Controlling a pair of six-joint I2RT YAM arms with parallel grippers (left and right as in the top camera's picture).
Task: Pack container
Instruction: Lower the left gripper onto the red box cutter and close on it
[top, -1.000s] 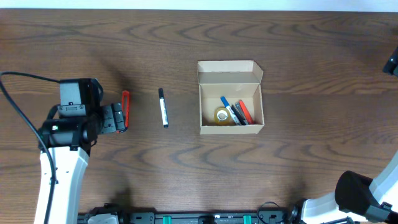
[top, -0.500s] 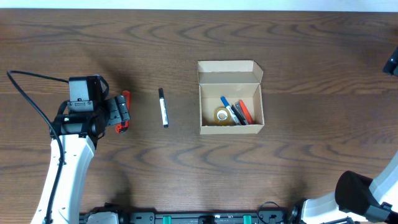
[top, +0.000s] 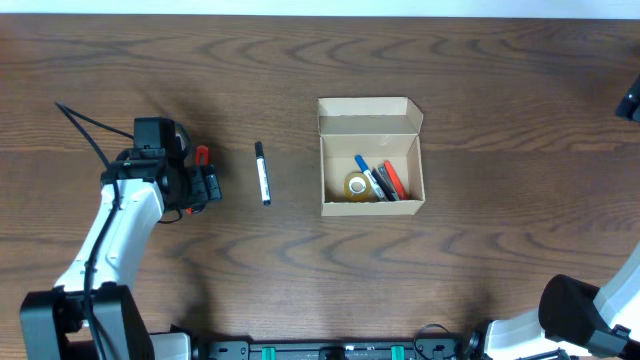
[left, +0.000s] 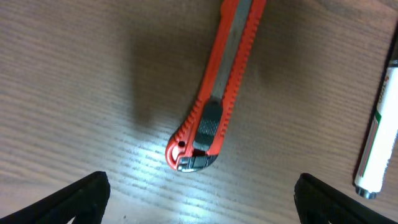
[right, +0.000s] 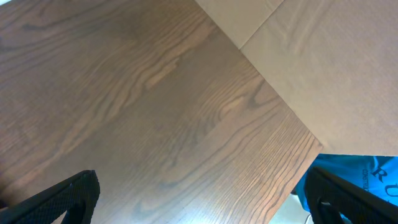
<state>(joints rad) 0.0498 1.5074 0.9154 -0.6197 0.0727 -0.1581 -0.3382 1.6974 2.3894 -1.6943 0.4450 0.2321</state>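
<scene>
1. The container (top: 367, 125) – a tan cardboard box with its flap lid up – sits well to the right of the left gripper (top: 205, 187), past the marker. A tape roll (top: 357, 185), a blue pen (top: 362, 165) and a red item (top: 393, 180) lie inside it.
2. A black-and-white marker (top: 262, 173) lies between that gripper and the box, apart from both.
3. A red utility knife (left: 214, 93) lies flat on the table (top: 480, 70), its slider end just ahead of the left gripper and centred between the spread fingers (left: 81, 199); neither finger touches it.
4. The left arm (top: 115, 235) reaches forward from the near edge, and its wrist turns so the gripper points down at the table, jaws wide apart, holding nothing.
5. The right arm (top: 590, 310) is folded at the table's near right corner – the right gripper (right: 199, 193) is spread wide over bare wood near the table's edge, empty.
</scene>
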